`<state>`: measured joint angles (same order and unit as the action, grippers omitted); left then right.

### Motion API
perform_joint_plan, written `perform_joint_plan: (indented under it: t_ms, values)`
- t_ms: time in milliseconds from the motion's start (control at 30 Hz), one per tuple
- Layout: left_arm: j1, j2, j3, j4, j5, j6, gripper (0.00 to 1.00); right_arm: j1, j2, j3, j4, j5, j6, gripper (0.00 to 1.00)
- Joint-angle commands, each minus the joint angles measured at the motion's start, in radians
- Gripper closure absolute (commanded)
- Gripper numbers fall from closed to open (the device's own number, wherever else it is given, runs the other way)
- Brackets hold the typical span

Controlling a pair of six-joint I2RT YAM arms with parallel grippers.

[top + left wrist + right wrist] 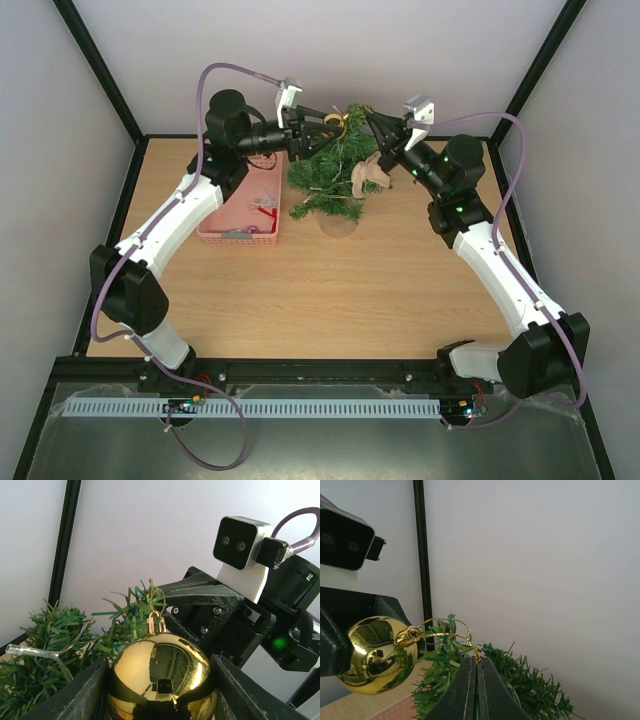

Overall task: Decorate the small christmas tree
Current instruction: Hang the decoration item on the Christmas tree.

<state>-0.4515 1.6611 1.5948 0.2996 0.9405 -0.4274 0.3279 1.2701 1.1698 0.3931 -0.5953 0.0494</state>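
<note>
so the left gripper [328, 121] is clamping a gold bauble [162, 677] over the small christmas tree [335, 172], upper middle overhead; the right gripper [476, 680] is pinching its gold loop [447, 630].

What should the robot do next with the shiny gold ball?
Probably hook the loop over a branch tip: the left gripper holds the gold ball, and the right gripper pinches its loop beside the small christmas tree top.

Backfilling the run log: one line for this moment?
step: hanging ornament | left gripper: holds gold bauble | right gripper: shut on bauble's hanging loop | where: at top of small christmas tree
</note>
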Motion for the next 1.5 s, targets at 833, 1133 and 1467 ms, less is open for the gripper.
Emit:
perform_joint_plan:
  t_ms: [833,1133,1467]
  values:
    - [0.016,0.027,-0.014,0.096,-0.023,-0.068,0.79,0.005,0.07,0.119,-0.02,-0.027,-0.017,0.98]
    - [0.022,0.019,-0.053,0.062,-0.046,-0.061,0.79,0.004,0.087,0.096,-0.059,-0.013,-0.023,0.98]
    - [0.022,0.003,-0.098,0.091,-0.015,-0.075,0.78,0.005,0.084,0.092,-0.076,-0.015,-0.034,0.98]
